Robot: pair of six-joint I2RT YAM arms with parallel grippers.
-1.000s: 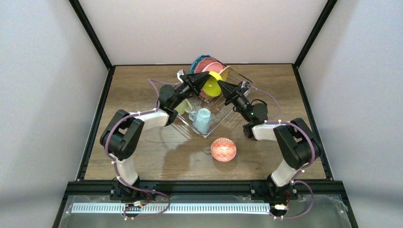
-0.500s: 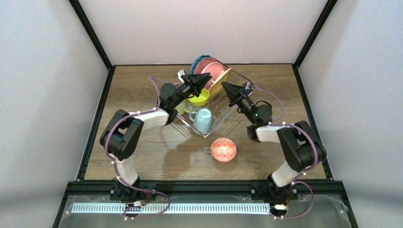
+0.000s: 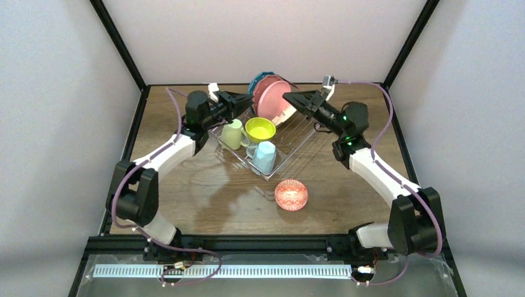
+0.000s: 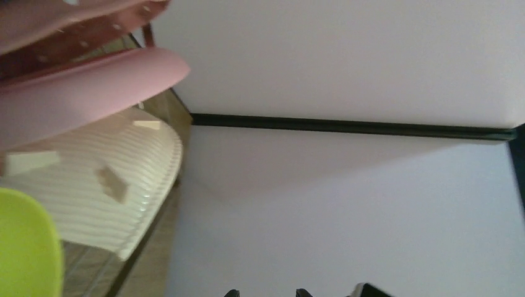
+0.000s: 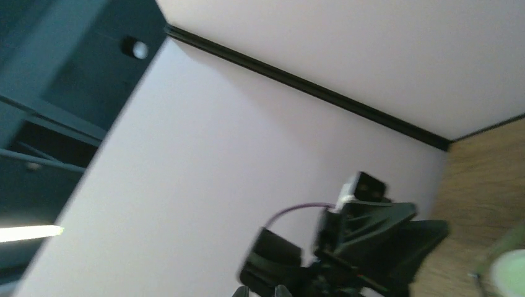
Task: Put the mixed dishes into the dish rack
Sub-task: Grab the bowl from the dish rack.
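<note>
A shallow rectangular dish rack of thin silvery wire (image 3: 296, 135) sits toward the far edge of the wooden bench (image 3: 204, 185), about midway between its left and right edges and turned so one corner points at the near edge. At its far corner several plates stand on edge: a round blue dotted plate (image 3: 256, 81) farthest back, a round pink plate (image 3: 272, 99) in front of it, and a woven tan plate (image 3: 286, 114) leaning against the pink one. Lower in the rack are a pale green mug (image 3: 233, 133) at the left corner, a lime bowl (image 3: 260, 129) sitting open side up just beside it, and a light blue mug (image 3: 265, 156) near the near corner. A round red-patterned bowl (image 3: 291, 195) is outside the rack, on the bench just off that near corner.

The left gripper (image 3: 246, 100) hangs above the rack's left side, pointing at the plates; its fingertips stand apart with bare wall between them, holding nothing. The right gripper (image 3: 296, 99) hangs beside the plates from the other side. Its wrist view is blurred and shows only slivers of the tips, so I cannot tell how its jaws stand.
</note>
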